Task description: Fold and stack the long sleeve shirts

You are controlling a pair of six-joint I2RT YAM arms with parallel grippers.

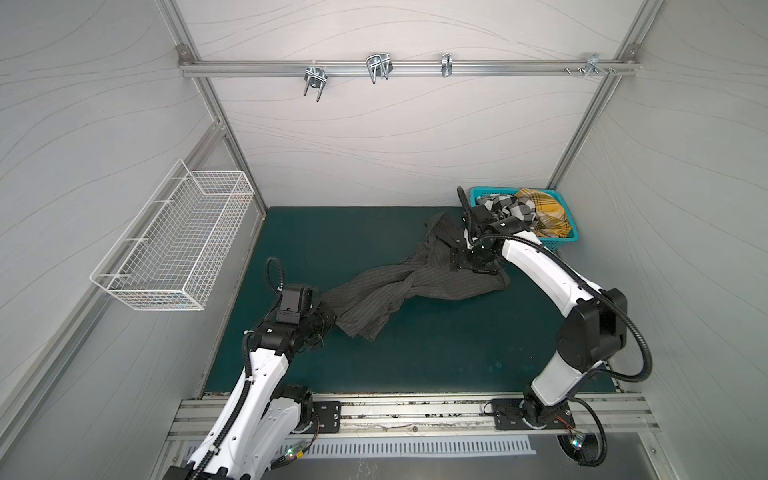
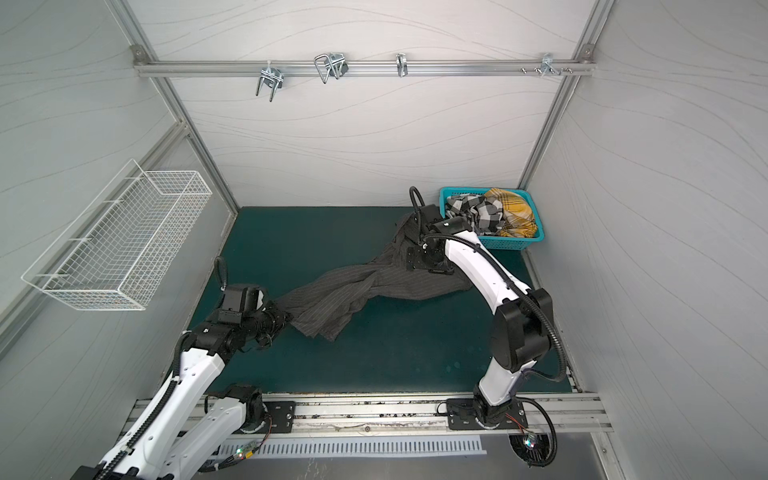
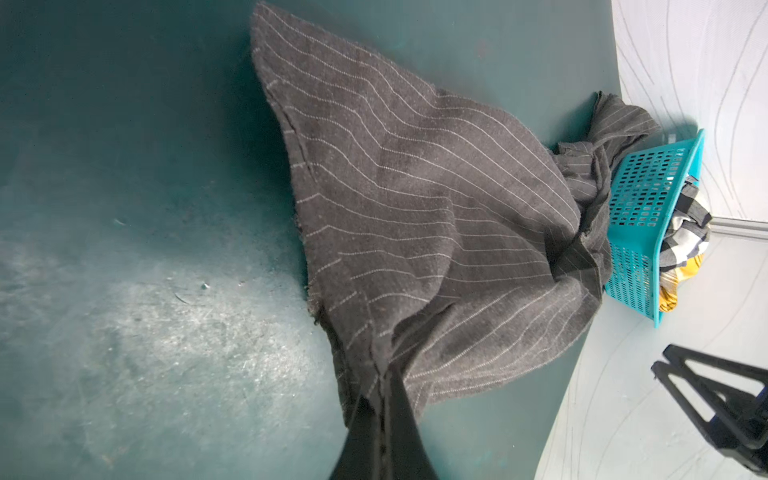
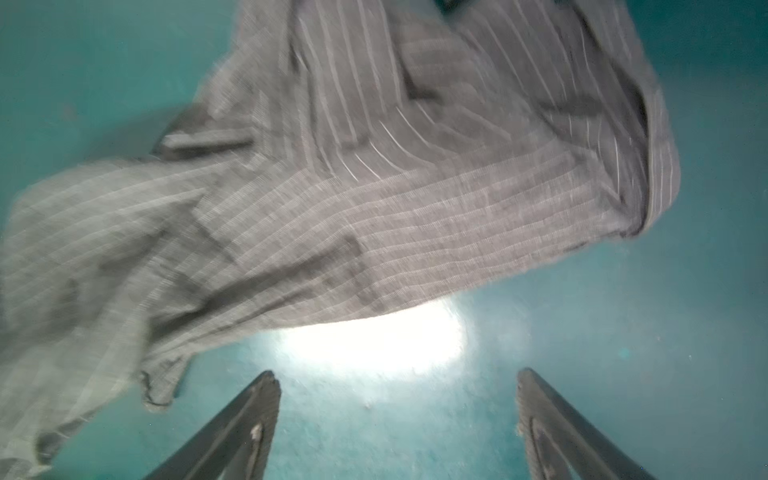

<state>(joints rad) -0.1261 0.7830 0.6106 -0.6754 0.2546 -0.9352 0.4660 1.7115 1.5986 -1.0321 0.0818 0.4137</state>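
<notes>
Now spreading the charcoal pinstriped shirt (image 1: 399, 286), lying twisted across the scuffed green worktop (image 1: 436, 353). Pinching one edge in the left end effector (image 3: 384, 376), clenched on the cloth; holding the right end effector (image 4: 397, 374) wide apart and empty beside the other end. Probably needing a grasp on an opposite corner, then pulling gently until flat. Leaving the checked shirt (image 2: 478, 212) and mustard plaid shirt (image 2: 515, 210) in the turquoise basket (image 1: 561, 243) behind. Noting a white wire basket (image 1: 174, 245) on the left wall.
</notes>
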